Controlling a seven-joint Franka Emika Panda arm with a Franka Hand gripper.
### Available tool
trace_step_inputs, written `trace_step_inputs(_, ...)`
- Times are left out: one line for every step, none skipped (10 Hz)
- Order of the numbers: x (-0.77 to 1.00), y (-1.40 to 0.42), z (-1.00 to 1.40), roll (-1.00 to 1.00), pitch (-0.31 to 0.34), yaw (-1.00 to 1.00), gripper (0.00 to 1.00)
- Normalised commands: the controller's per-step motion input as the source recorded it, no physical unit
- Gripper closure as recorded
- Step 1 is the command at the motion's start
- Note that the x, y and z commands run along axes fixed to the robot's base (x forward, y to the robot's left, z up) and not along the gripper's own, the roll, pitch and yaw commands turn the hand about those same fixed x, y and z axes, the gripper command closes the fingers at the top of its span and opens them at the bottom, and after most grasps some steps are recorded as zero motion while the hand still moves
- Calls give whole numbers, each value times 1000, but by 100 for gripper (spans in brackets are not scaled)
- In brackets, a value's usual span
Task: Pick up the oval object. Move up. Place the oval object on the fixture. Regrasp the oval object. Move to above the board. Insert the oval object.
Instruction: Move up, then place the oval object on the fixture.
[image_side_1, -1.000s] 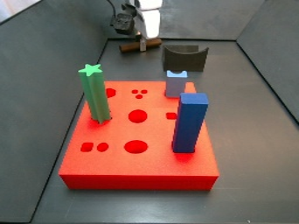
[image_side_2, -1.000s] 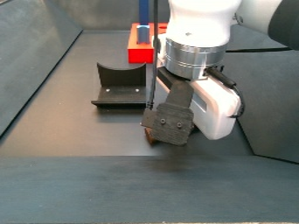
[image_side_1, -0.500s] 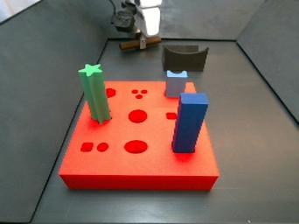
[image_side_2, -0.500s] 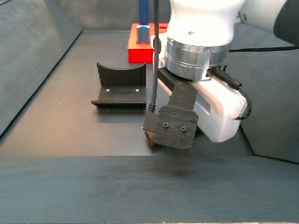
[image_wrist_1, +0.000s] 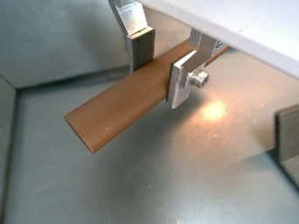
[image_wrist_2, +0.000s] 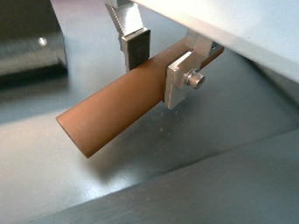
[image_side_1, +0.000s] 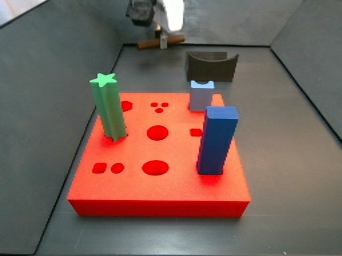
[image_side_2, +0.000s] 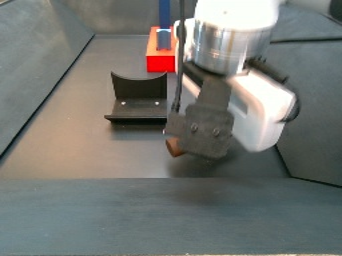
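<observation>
Your gripper (image_wrist_1: 163, 66) clamps the brown peg (image_wrist_1: 126, 103) crosswise in both wrist views, clear of the floor. In a side view the fixture (image_side_1: 211, 67) sits just beside it; lift straight, then lower the peg level into the notch.

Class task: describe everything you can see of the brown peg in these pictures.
The peg is a slim, round brown bar with a matte, wood-like surface and a flat free end. In both wrist views it lies roughly level, clamped crosswise near its middle between the end effector's silver fingers, clear of the grey floor. In a side view only its brown tip shows below the end effector, near the fixture.
</observation>
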Motion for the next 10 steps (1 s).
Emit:
trace_step_inputs(-26, -1, 349, 53, 79, -32, 100)
trace_step_inputs(-24, -2, 207, 69, 94, -30, 100)
trace_step_inputs(0, 0, 1000, 0, 0, 0, 100)
trace_step_inputs(0, -1, 1000, 11, 9, 6, 100)
trace_step_inputs(-8, -1, 1000, 17, 24, 4, 100)
trace_step_inputs(-18, -3, 1000, 44, 53, -8, 100)
trace_step_inputs(-22, -3, 1000, 57, 65, -12, 100)
trace_step_inputs(-29, -5, 1000, 81, 80, -10, 100)
trace_step_inputs(-31, -13, 1000, 95, 85, 6, 100)
trace_step_inputs(-35, -16, 1000, 101, 90, 16, 100)
